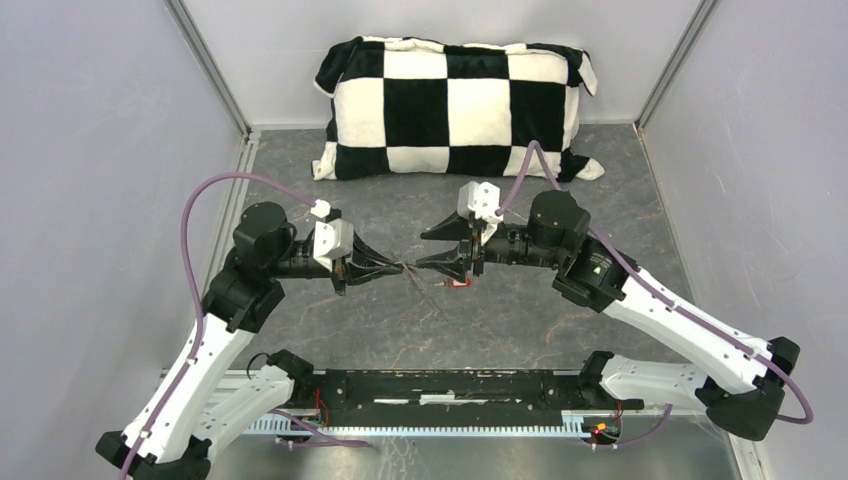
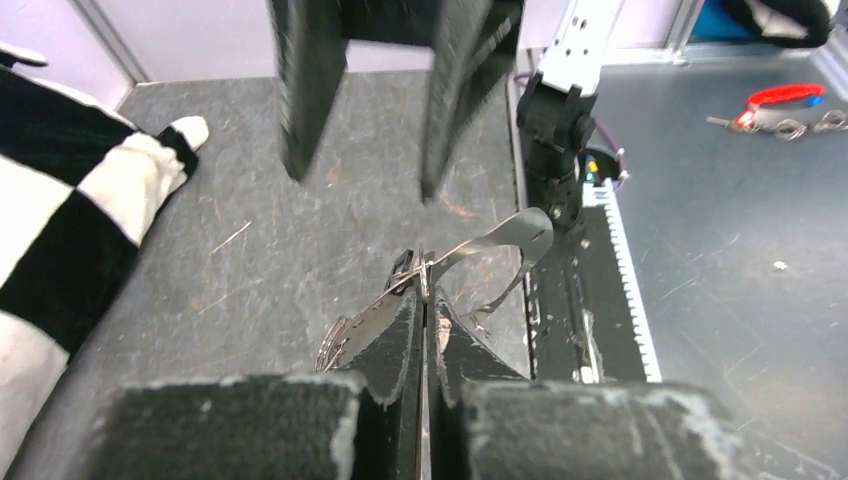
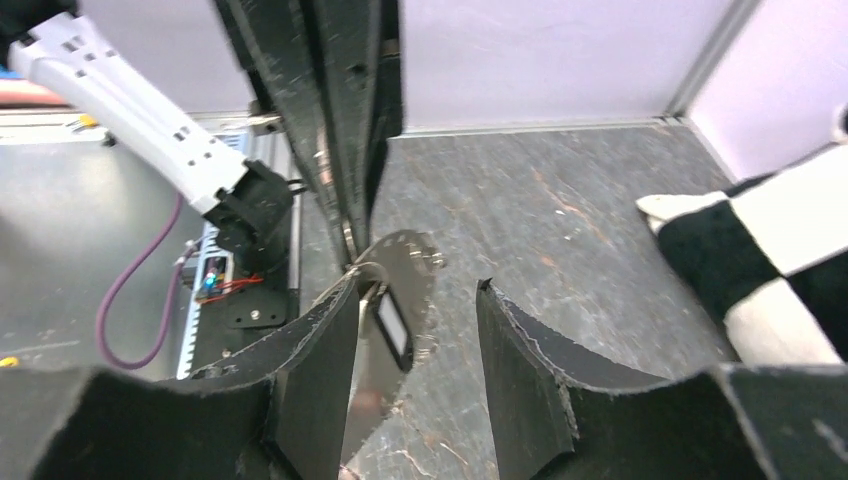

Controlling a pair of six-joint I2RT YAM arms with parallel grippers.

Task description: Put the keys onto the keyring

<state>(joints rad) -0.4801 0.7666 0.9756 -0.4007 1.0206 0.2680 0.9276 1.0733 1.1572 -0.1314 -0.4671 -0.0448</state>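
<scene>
The left hand (image 2: 424, 300) is clenched on the keyring (image 2: 510, 232), its two fingers pressed flat together with a grey metal band curling out past their tips. Facing it across the middle of the table (image 1: 560, 320), tips nearly meeting, the right hand (image 3: 418, 290) stands released, jaws apart. Its own camera shows what the others do not: the black key (image 3: 392, 325) hanging between those fingers against the ring's grey metal, its white face too blurred to read. The red key (image 1: 460, 283) shows only from above, a small red spot just on the near side of the right hand; whether it hangs or lies on the table I cannot tell. A black-and-white checked cushion (image 1: 455, 105) lies along the far wall. The left wrist view alone catches a red-handled item (image 2: 785, 96) on the bare metal beyond the table.
</scene>
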